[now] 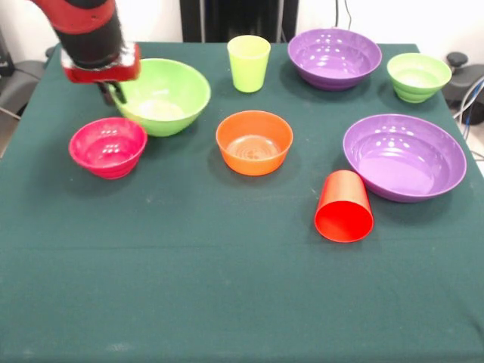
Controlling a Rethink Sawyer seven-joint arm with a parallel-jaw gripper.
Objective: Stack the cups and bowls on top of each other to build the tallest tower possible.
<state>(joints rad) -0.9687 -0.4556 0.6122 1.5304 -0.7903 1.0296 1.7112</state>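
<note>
A dark green tabletop carries six bowls and two cups, none of them stacked.

The large lime green bowl sits upright at the far left, mouth up. The red and black arm comes down over its left rim, and the claw hangs at that rim, its dark tips against the bowl's edge. The tips are small and partly merged with the rim, so I cannot tell how far apart they stand or whether they grip the bowl.

Just in front and to the left of the big green bowl sits the pink bowl, upright, close to it. The orange bowl stands near the middle of the tabletop, mouth up, apart from the others.

The lime green cup stands upright at the far side, its long axis vertical and its wider mouth upward, between the big green bowl and the far purple bowl. The small green bowl sits to the right of that purple bowl, near the table's right edge.

The second purple bowl sits at the right, mouth up. The red cup lies on its side just beside that bowl's near left rim, its long axis running roughly from far to near, its open mouth facing the camera.
</note>
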